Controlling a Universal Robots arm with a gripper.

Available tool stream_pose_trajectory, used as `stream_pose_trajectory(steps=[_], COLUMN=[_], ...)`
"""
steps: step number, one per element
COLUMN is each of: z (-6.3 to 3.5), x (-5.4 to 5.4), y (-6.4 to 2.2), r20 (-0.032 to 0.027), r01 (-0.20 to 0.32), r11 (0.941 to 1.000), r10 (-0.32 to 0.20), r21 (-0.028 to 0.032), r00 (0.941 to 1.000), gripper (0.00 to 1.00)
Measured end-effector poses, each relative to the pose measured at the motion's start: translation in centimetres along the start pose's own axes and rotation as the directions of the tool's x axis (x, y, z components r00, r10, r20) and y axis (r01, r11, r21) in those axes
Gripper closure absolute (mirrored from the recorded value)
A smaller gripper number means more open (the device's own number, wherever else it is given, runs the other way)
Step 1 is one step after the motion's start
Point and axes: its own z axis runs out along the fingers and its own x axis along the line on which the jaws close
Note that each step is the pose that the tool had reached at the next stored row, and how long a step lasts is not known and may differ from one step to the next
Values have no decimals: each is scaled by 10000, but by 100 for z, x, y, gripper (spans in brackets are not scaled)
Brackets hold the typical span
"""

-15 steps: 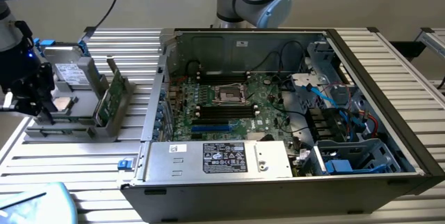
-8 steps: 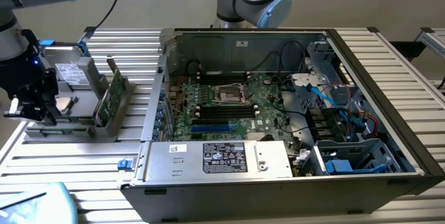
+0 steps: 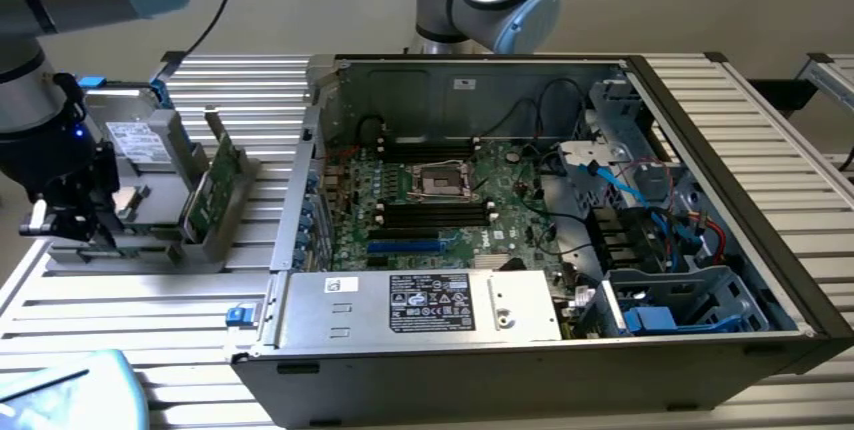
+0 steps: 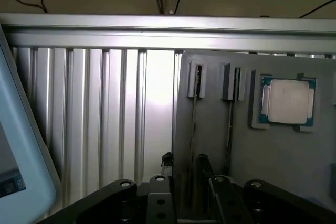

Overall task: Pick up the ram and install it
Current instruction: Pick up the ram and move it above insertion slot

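1. Down at the grey holder (image 3: 200, 240), the jaws stand apart, low over the slotted plate. The ram (image 4: 193, 129) runs edge-on right between them, seated upright in its clip.
2. Step in hand, by my reading: the pick-up. The jaws straddle the stick but do not look closed on it, so nothing is lifted yet and the install has not begun.
3. What the grasp calls for, I'd judge: a square, centred close on a very thin board, then a pull straight along the slot. Any tilt could bind it in the clip.
4. Just beside the jaws sits a second thin stick (image 4: 229, 135) in the neighbouring slot, close enough to be nudged. Beyond that one lies a processor chip (image 4: 286, 100), flat in its own recess.
5. A taller green board (image 3: 220, 185) stands further along the holder. That's not the target.
6. Well apart from the jaws, the open computer case (image 3: 747, 150) lies on its side, with the long black slots (image 3: 427, 212) on the motherboard showing bare.
7. Everything rests on a ribbed aluminium desk (image 3: 134, 300). Behind it there's a plain beige wall (image 3: 334, 0), with dark cables trailing down.
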Motion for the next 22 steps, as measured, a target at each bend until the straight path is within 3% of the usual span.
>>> stream_pose_trajectory(steps=[4, 7, 9, 12, 13, 22], z=[72, 115, 132, 155, 169, 311], x=[-1, -1, -1, -2, -3, -5], y=[-13, -19, -23, -26, -27, -32], r20=[1, 48, 135, 375, 422, 434], r01=[24, 35, 40, 54, 57, 58], r11=[10000, 10000, 10000, 10000, 10000, 10000], r10=[-24, -35, -40, -55, -58, -59], r21=[1, 3, 3, 12, 13, 11], r00=[10000, 10000, 9999, 9993, 9991, 9990], gripper=[69, 69, 69, 69, 69, 69])
